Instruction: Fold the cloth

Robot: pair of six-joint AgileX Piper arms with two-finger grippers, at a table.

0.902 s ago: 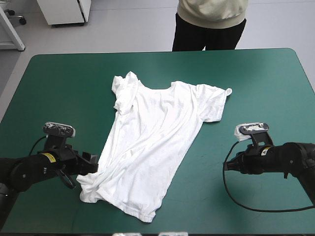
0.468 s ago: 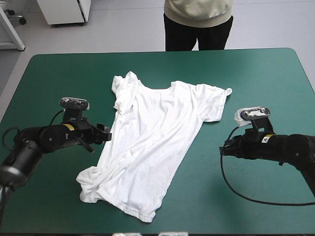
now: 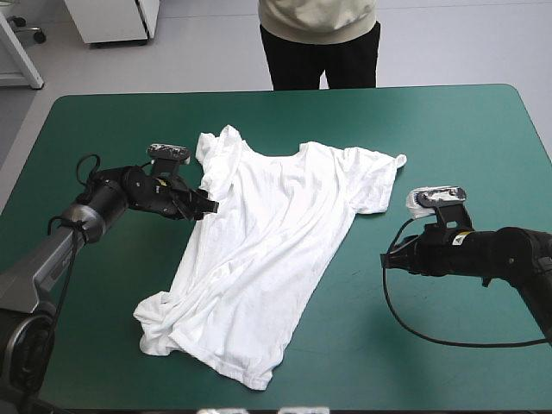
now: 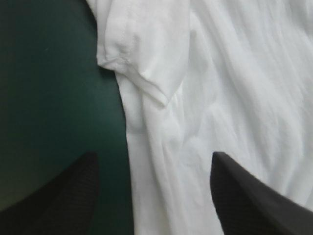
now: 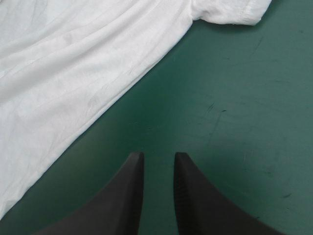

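White T-shirt (image 3: 267, 250) spread mid-table. Grasp step, I'd say: left gripper (image 4: 154, 156) wide, straddling its edge near the bunched sleeve (image 4: 142, 58); right gripper (image 5: 159, 155) narrow, empty, beside it. Next: left pinches, right moves in.

The T-shirt (image 3: 267, 250) is plain white all over, its creases showing only as soft grey shadows. The table's cover (image 3: 448, 129) is an even teal-green, flecked with a few thin dark scuffs close to the right gripper (image 5: 157, 155), which is black. The left gripper (image 3: 208, 205) is black as well, its fingers (image 4: 247, 200) carrying a fine dotted grain.
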